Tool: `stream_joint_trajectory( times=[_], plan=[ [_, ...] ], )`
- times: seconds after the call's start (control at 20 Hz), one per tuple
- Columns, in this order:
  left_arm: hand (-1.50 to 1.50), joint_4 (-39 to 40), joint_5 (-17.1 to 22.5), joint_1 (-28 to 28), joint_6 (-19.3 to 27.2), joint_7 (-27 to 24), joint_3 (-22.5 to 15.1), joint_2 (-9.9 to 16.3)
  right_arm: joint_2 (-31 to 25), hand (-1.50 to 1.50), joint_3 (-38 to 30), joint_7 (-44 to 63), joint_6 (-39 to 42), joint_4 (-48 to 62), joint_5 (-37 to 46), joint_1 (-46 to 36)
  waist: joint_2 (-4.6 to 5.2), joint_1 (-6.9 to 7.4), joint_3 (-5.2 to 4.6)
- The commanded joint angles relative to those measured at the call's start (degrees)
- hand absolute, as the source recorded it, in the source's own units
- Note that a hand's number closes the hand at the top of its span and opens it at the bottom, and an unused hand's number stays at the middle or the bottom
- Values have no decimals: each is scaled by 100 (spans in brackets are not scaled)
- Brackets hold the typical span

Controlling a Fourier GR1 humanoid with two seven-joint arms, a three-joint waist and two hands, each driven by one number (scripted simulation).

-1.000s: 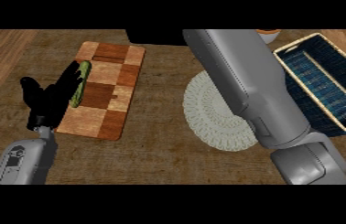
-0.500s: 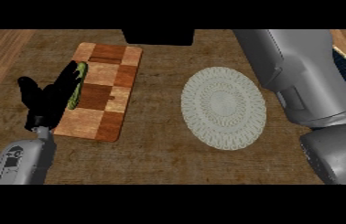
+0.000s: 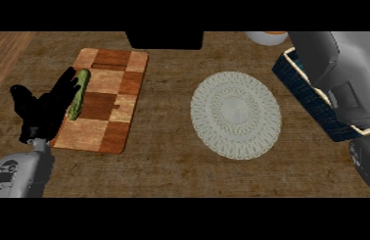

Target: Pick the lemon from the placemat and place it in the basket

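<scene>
At left, left hand point(image 3: 43, 111) open by cutting board point(image 3: 104, 102); R hand hidden, maybe behind forearm.

Wooden counter point(image 3: 166, 165): board point(image 3: 104, 99), placemat point(image 3: 236, 114), basket point(image 3: 315, 102).

- The round placemat point(image 3: 235, 114) lies flat mid-counter with nothing on it; bare counter point(image 3: 162, 151) runs all round it.
- At the right edge the grey right forearm point(image 3: 332, 72) covers much of the basket point(image 3: 311, 99).
- At the left edge the open left hand point(image 3: 45, 111) stands over the cutting board point(image 3: 108, 104), beside a green vegetable point(image 3: 78, 94).
</scene>
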Motion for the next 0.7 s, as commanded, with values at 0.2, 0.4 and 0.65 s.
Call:
stream_joint_trajectory(
  times=[0.2, 0.4, 0.65],
  plan=[
    [0, -297, 21, 107, 73, 253, 20, -40, -340, 150, -278, 145, -94, -337, -138, 694, -45, -99, 7],
    [0, -359, 104, 347, -72, 135, 116, 35, -520, 150, -550, -321, -418, -574, -421, 1052, -34, -72, 8],
    [0, -203, 42, 124, -40, 203, 28, -71, -417, 150, -610, -479, -671, -1045, -501, 1813, -39, -129, 8]
  ],
)
